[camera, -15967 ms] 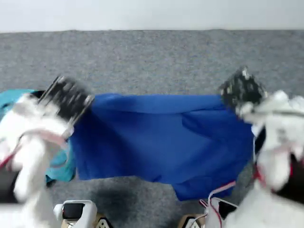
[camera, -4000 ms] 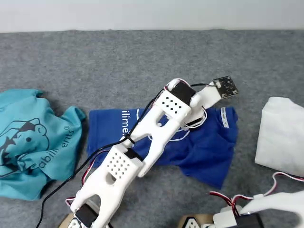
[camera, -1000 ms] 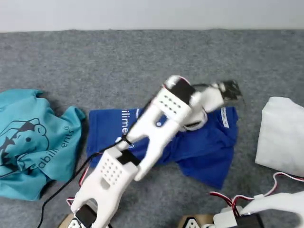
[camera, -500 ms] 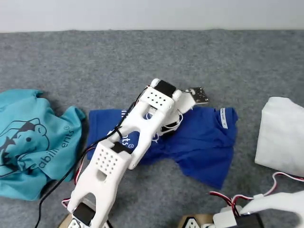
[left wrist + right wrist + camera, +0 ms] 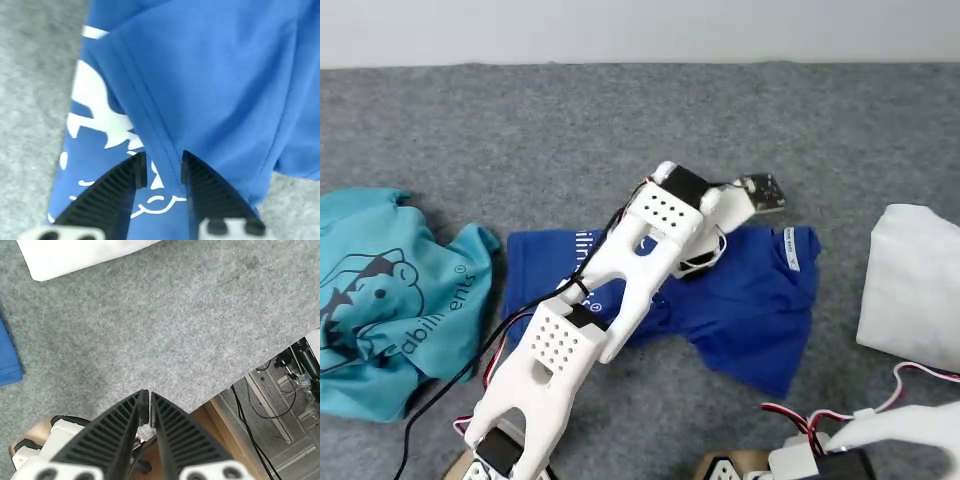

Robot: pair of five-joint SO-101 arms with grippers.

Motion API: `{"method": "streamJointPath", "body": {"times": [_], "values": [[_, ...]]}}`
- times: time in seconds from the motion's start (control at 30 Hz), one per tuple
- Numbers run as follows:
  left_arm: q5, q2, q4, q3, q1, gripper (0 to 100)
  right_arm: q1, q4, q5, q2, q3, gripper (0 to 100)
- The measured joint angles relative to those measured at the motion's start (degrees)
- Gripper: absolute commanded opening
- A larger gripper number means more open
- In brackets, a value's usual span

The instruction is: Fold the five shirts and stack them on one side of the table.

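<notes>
Fingers [image 5: 117, 197] apart, left gripper [image 5: 161, 165] swung right

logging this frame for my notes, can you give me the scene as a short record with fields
surface: grey felt-like table cover
middle: blue cotton shirt with white print, partly folded, flat
left side: teal printed shirt, crumpled, unfolded
right side: white folded garment
left claw: open, fingers astride a stitched hem of the blue shirt
right claw: shut, empty, above the table's near edge
</notes>
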Motion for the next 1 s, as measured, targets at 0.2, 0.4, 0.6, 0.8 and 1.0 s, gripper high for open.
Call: {"method": "streamJointPath", "body": {"times": [0.2,0.4,0.6,0.8,1.0], "values": [[0.0,-4.6,0.0,-0.2,4.8,12,-0.1,0.0,0.0,0.0,0.0,0.9],[0.0,-5.3,0.0,0.1,12.0,12,-0.1,0.0,0.0,0.0,0.0,0.9],[0.0,-5.3,0.1,1.7,18.8,17,-0.1,0.0,0.0,0.0,0.0,0.9],[-0.4,-6.6,0.1,9.9,22.6,25,0.0,0.0,0.0,0.0,0.0,0.9],[-0.9,-8.8,0.1,15.5,24.4,25,0.0,0.0,0.0,0.0,0.0,0.9]]}}
